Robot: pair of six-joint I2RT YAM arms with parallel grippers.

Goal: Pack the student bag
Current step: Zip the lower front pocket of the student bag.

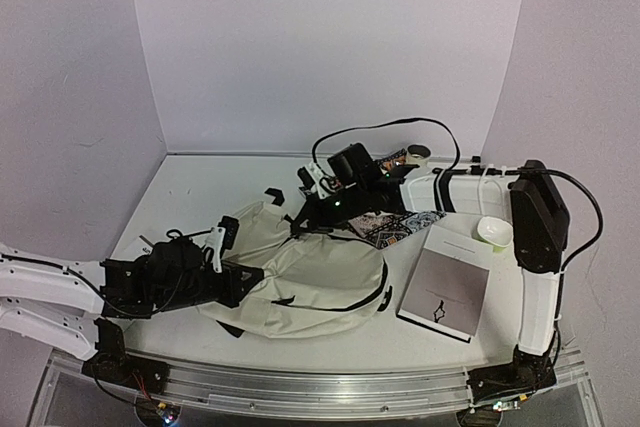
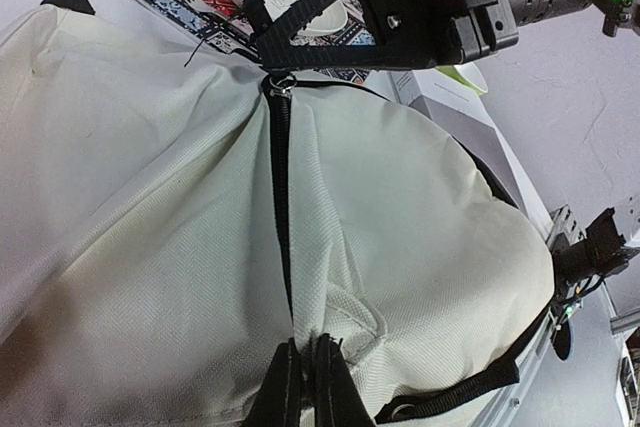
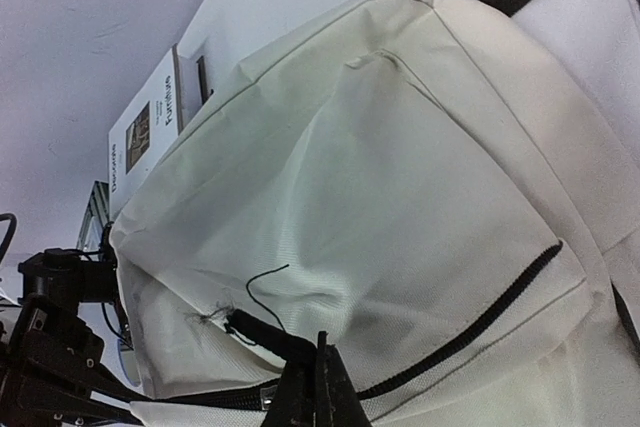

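Closest to the lens in the left wrist view, the left end effector (image 2: 311, 387) has its tips pinched narrow on a raised fold of cream cloth. That fold is near the middle of the student bag (image 2: 420, 247), right where the black zipper (image 2: 281, 197) begins. From those tips the zipper runs straight ahead, and as far as can be seen its teeth are meshed all the way to the metal slider (image 2: 277, 84) at the far end.

The bag lies flat on the worktop (image 1: 200, 187) under the two end effectors, and each has hold of it near its middle, along the zipper.

At the slider, the right end effector (image 3: 316, 387) has its tips closed tight on the black zipper pull (image 3: 268, 333), with the bulk of the bag spread out ahead of it. Behind and to the far side of this end effector lies a patterned cloth (image 1: 395, 227). Further out along the same arm are a grey book (image 1: 445, 292) and a small white-and-green object (image 1: 493, 232). None of these is inside the bag.

With the zip shut and the contents outside, the step in hand looks like opening the bag. The next move probably calls for the right end effector to draw the slider along the track toward the left one. The left grip would need to keep the cloth taut so the fabric doesn't bunch ahead of the slider.
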